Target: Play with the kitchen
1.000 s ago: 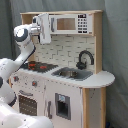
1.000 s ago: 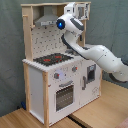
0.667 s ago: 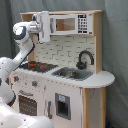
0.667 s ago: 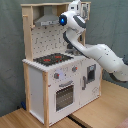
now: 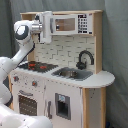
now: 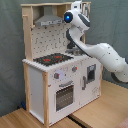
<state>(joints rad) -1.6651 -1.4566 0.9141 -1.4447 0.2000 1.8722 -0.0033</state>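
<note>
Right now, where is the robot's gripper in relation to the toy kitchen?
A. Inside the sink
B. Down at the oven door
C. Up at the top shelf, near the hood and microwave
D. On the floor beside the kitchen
C: in the first exterior view the gripper is raised to the top of the kitchen, next to the microwave, far above the sink and oven door.

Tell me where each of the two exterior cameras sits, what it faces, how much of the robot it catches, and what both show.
First exterior view: sits in front of the kitchen, toward its sink end, facing the microwave and faucet; the arm enters from the first exterior view's left.
Second exterior view: sits off the hob end, facing the oven door and grey hood; the arm enters from the second exterior view's right.
Shared: kitchen, hob, arm raised to the upper shelf.
</note>
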